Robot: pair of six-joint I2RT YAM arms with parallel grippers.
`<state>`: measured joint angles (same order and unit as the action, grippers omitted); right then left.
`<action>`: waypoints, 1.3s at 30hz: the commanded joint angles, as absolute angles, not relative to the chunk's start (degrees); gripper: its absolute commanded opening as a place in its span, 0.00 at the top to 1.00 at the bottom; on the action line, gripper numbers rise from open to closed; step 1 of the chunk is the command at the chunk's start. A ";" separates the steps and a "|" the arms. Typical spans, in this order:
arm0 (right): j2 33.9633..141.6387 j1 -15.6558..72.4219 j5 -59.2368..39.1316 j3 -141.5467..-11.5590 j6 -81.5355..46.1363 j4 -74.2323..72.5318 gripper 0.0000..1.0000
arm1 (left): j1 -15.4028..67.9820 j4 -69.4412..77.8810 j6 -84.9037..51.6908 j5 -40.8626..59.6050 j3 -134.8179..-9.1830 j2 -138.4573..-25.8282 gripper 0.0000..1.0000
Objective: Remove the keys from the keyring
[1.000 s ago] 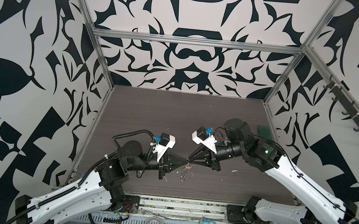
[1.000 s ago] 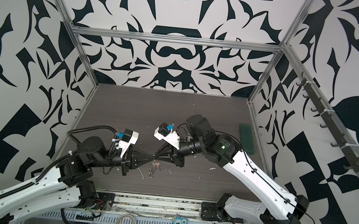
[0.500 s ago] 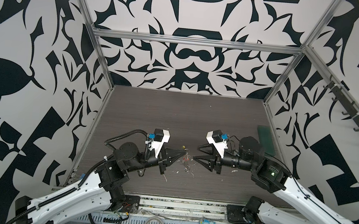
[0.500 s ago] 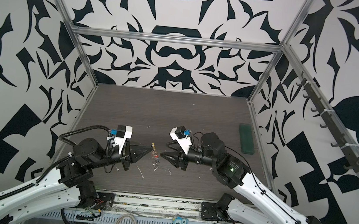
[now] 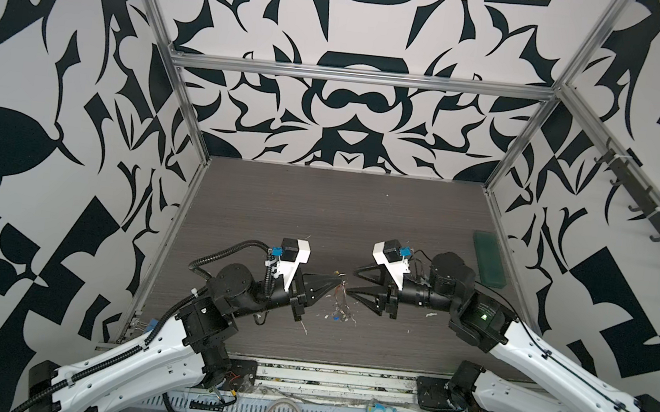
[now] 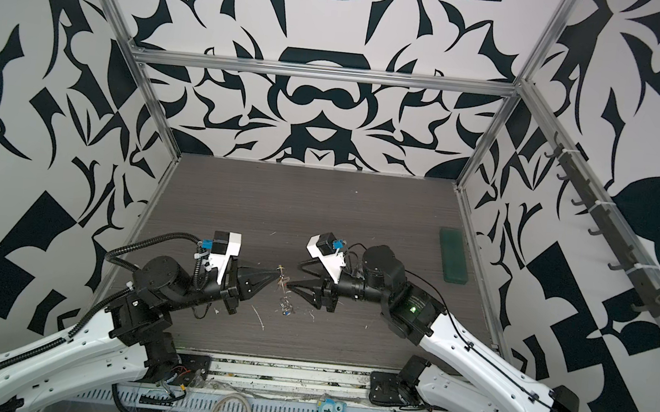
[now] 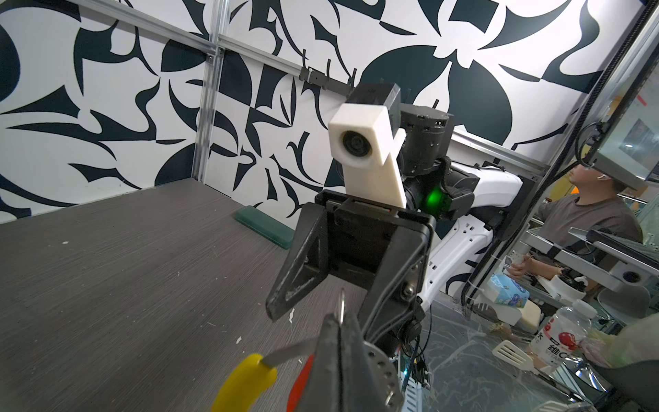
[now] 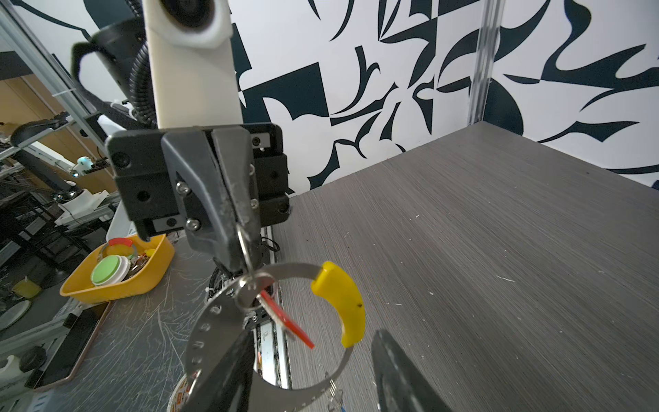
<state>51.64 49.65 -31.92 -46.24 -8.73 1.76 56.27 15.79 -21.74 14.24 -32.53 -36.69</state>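
The left gripper (image 5: 335, 277) has its jaws together, clamped on a small metal ring (image 8: 243, 246) at the top of the keyring (image 8: 207, 321). The keyring hangs from this ring in the air, over the front middle part of the table (image 5: 319, 214), between the 2 grippers.

In the right wrist view the keyring is a thin grey band with a row of small holes, bent into a loop. A curved yellow section (image 8: 340, 303) sits on one side of the loop. The red key (image 8: 285, 319) hangs tilted from the rings near the top and lies across the inside of the loop. At the lowest part of the loop a tiny ring carries the blue key (image 8: 341, 407), of which only a small bit shows. Both keys are on the keyring.

The right gripper (image 5: 352, 279) faces the left gripper at about the same height. Its jaws are apart and nothing is held between them. In both top views 1 fingertip (image 5: 354, 292) is just beside the hanging keyring; I cannot tell if it touches.

A green block (image 5: 490, 259) lies flat on the table near the right wall, well apart from both grippers.
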 commanded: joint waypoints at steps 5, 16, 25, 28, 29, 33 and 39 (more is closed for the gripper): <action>53.31 51.15 -34.96 -48.53 -8.13 -2.10 0.46 | 56.34 19.60 -22.63 14.51 -31.51 -35.70 1.00; 54.13 52.68 -35.22 -49.40 -7.21 -2.46 0.61 | 56.33 20.13 -23.38 13.97 -30.94 -35.41 1.00; 55.85 53.31 -36.02 -50.58 -7.12 -2.29 0.73 | 56.32 20.07 -23.46 13.71 -30.95 -35.01 1.00; 55.99 53.37 -35.45 -50.60 -7.12 -1.96 0.77 | 56.34 19.89 -23.47 13.80 -31.11 -35.02 1.00; 55.90 53.42 -35.25 -50.53 -7.03 -1.87 0.78 | 56.34 19.78 -23.47 13.86 -31.11 -35.06 1.00; 55.64 53.35 -34.73 -50.68 -6.94 -1.16 0.89 | 56.34 19.67 -23.55 13.91 -31.20 -34.97 1.00; 54.66 53.44 -33.86 -51.96 -6.68 3.11 1.00 | 56.34 18.09 -23.38 13.60 -31.68 -34.64 1.00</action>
<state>56.18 53.04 -34.63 -48.77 -7.16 2.00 56.27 16.84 -23.11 14.11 -31.31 -35.79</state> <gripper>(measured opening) 0.061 0.046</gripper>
